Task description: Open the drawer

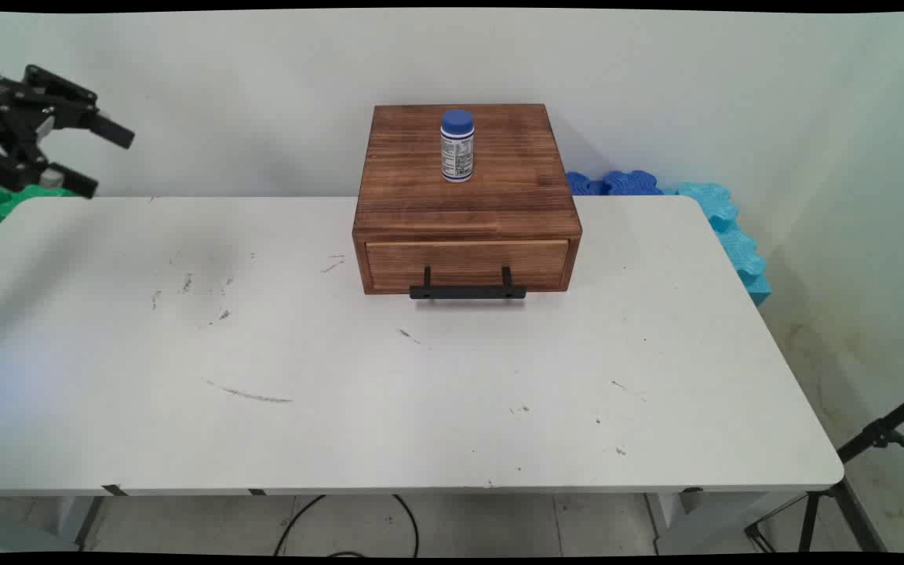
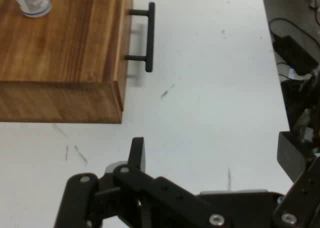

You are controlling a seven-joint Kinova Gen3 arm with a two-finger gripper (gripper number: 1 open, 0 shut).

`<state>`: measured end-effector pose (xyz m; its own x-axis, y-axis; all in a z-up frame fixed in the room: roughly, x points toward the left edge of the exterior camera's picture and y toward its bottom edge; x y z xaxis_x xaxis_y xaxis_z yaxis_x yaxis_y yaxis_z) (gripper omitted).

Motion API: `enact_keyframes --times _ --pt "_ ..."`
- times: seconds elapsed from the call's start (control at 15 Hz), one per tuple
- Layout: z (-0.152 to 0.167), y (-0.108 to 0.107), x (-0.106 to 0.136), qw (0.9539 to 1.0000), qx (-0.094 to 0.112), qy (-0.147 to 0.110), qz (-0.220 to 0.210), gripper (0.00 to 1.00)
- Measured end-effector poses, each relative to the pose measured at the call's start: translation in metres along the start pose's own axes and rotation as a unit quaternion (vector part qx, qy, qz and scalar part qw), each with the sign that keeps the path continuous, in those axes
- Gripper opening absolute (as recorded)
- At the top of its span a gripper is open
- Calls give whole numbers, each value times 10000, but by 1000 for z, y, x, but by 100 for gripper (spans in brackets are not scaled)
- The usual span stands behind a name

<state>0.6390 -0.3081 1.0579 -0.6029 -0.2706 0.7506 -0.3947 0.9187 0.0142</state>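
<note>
The black two-finger gripper (image 1: 103,161) hangs high at nine o'clock of the main view, fingers spread apart and holding nothing, well apart from everything on the white table (image 1: 342,377). Toward twelve o'clock sits a brown wooden drawer box (image 1: 464,200), its drawer closed, black bar handle (image 1: 468,291) facing six o'clock. A small white bottle with a blue cap (image 1: 457,147) stands upright on top of the box.

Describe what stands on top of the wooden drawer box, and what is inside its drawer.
A white bottle with a blue cap stands upright on the wooden drawer box. The drawer is shut, so its inside is hidden.
</note>
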Motion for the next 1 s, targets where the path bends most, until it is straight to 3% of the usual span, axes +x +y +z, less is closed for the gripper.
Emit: enact_keyframes --times 0.27,0.73,1.0 --pt "29 7 35 9998 183 6 -111 100" --pt "131 27 105 9994 251 -156 -170 100" --pt "186 36 129 9992 252 -311 -43 100"
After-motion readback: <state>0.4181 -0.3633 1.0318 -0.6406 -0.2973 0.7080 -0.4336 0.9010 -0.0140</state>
